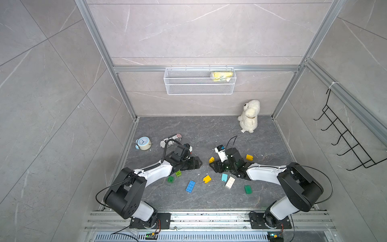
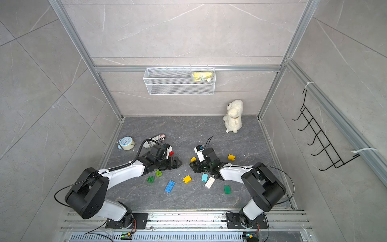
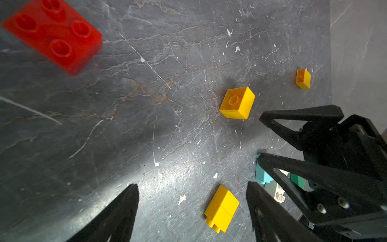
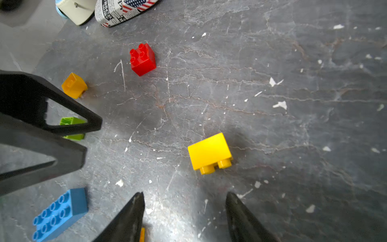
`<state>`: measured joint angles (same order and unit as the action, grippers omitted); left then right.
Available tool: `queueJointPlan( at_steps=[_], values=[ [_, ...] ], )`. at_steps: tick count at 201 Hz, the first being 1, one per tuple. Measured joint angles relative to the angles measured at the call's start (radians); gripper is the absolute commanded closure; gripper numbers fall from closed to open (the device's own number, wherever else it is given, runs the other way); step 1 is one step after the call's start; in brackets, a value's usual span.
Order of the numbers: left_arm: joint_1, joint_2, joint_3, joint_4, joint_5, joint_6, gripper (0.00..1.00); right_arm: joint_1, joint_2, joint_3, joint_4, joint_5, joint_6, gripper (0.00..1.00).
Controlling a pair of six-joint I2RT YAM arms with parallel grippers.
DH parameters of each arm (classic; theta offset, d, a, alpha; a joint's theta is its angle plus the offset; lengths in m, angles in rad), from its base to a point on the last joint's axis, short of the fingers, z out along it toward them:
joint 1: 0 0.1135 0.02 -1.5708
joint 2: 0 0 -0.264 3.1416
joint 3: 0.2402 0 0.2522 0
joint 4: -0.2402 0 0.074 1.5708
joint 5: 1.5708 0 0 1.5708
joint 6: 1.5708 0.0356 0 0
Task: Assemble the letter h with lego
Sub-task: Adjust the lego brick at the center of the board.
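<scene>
Lego bricks lie scattered on the dark floor. In a top view I see yellow bricks (image 1: 211, 159) (image 1: 207, 179), an orange one (image 1: 249, 157), light blue (image 1: 224, 177), white (image 1: 230, 182), blue (image 1: 190, 186), lime (image 1: 178, 173) and green (image 1: 170, 179) (image 1: 248, 189). My left gripper (image 1: 200, 164) and right gripper (image 1: 212, 167) face each other, tips close. The left gripper (image 3: 191, 185) is open, and a yellow brick (image 3: 222, 209) lies on its side near one finger, not gripped. The right gripper (image 4: 184, 194) is open and empty, with a yellow brick (image 4: 209, 154) just ahead. A red brick (image 4: 142, 58) lies beyond.
A small clock (image 1: 143, 143) and a newspaper-print roll (image 1: 171, 140) lie at the back left, with a white plush toy (image 1: 249, 116) at the back right. A wire basket (image 1: 200, 80) hangs on the back wall. Metal frame rails edge the floor.
</scene>
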<state>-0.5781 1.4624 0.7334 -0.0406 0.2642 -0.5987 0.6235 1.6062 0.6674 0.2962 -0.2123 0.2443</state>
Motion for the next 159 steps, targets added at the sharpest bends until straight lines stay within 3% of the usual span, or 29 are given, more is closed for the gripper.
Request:
queueJointPlan(
  at_steps=[47, 159],
  values=[
    [0.000, -0.095, -0.010, 0.034, -0.044, 0.029, 0.14, 0.023, 0.091, 0.076, 0.000, 0.096, -0.093, 0.36],
    [0.000, -0.097, -0.010, 0.037, -0.053, 0.047, 0.14, 0.050, 0.140, 0.117, -0.026, 0.176, -0.161, 0.45]
  ],
)
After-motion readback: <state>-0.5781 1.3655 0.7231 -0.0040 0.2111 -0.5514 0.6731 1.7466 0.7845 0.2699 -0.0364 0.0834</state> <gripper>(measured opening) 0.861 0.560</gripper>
